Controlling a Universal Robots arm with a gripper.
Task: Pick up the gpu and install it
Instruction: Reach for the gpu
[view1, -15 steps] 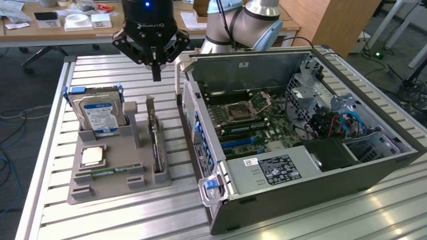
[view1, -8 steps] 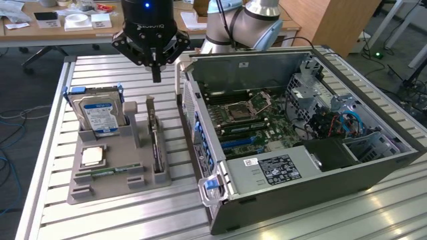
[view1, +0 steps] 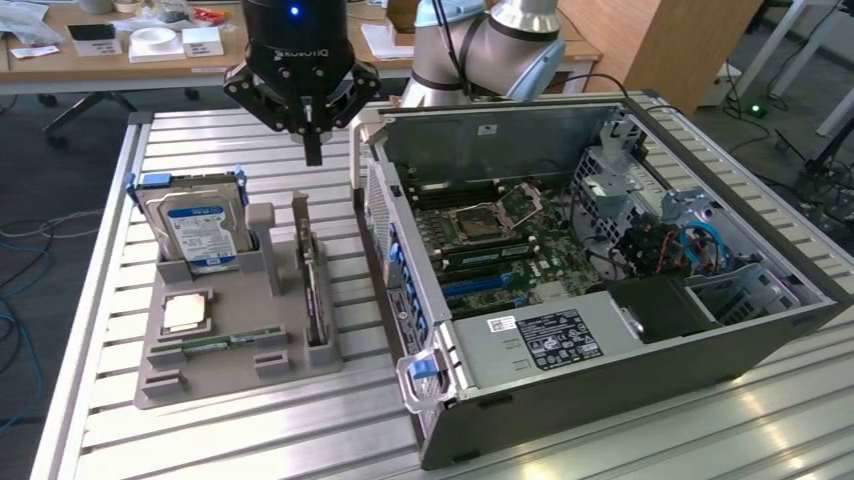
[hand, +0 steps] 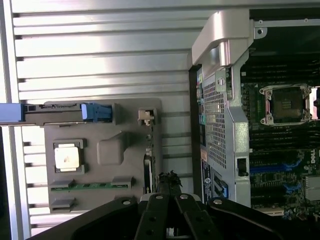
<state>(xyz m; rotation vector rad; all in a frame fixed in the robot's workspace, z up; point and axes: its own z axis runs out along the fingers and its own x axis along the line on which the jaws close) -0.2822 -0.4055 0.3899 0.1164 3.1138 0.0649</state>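
The gpu (view1: 316, 290) is a thin dark card standing on edge in a slot of the grey holder tray (view1: 254, 375), with its silvery bracket at the far end. In the wrist view the gpu (hand: 148, 167) shows edge-on, just beyond my fingertips. My gripper (view1: 314, 152) hangs well above the far end of the card, pointing straight down. Its fingers are shut together with nothing between them. From the wrist view, the gripper (hand: 170, 179) sits close beside the card's line, apart from it.
An open computer case (view1: 747, 330) lies at the exterior view's right, its motherboard (view1: 494, 235) exposed. The tray also holds an upright hard drive (view1: 198, 232), a square processor (view1: 187, 312) and a green memory stick (view1: 220, 343). The slatted metal table (view1: 200, 140) surrounds everything.
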